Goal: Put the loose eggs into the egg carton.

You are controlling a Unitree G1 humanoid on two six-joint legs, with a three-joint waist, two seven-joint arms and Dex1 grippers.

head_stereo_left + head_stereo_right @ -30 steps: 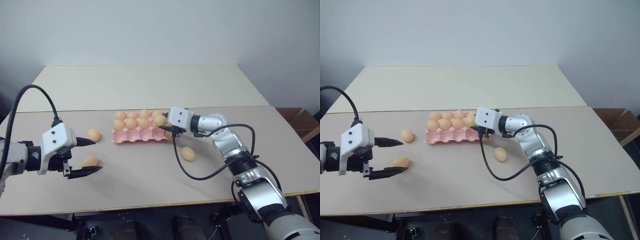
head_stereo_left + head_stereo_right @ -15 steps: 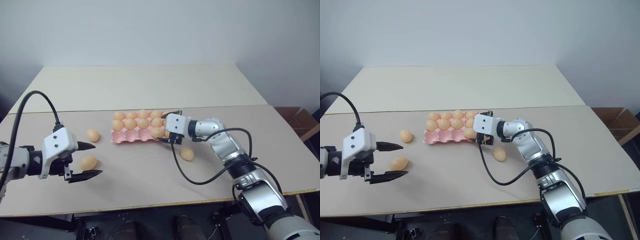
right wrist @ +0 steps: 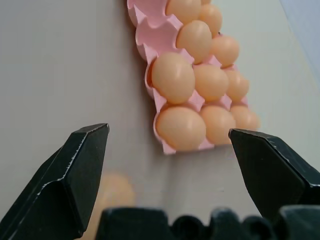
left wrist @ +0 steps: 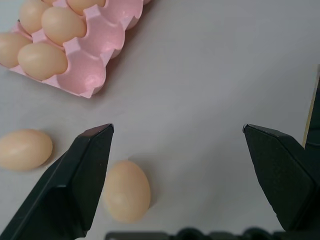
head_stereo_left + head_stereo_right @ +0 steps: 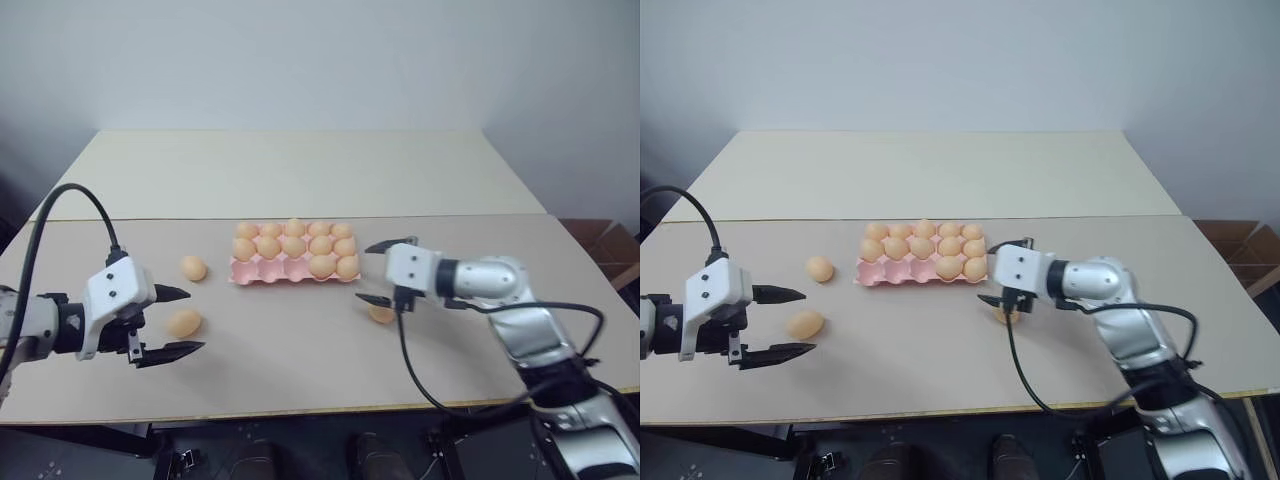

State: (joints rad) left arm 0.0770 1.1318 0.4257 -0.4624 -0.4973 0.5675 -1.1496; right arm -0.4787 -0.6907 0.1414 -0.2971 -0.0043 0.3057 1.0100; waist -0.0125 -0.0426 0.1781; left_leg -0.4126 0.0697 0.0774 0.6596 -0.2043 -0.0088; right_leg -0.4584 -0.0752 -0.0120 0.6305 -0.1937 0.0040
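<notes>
The pink egg carton [image 5: 264, 271] lies mid-table with most cups filled; three front-row cups at its left end are bare. Three loose eggs lie on the table. One egg [image 5: 194, 268] rests left of the carton. Another egg [image 5: 184, 322] lies between the spread fingers of my open left gripper [image 5: 195, 320], close to one finger [image 4: 75, 185] in the left wrist view. My right gripper [image 5: 363, 273] stands open just right of the carton, nothing in it. The third egg [image 5: 381, 314] peeks out beneath its lower finger.
A second, paler table [image 5: 290, 170] butts against the far edge. A cardboard box [image 5: 605, 240] sits on the floor at the right. Black cables loop from both wrists back toward my arms.
My right gripper opened at the carton's near right corner, left an egg in a front cup and drew back to the right. The left gripper kept still.
</notes>
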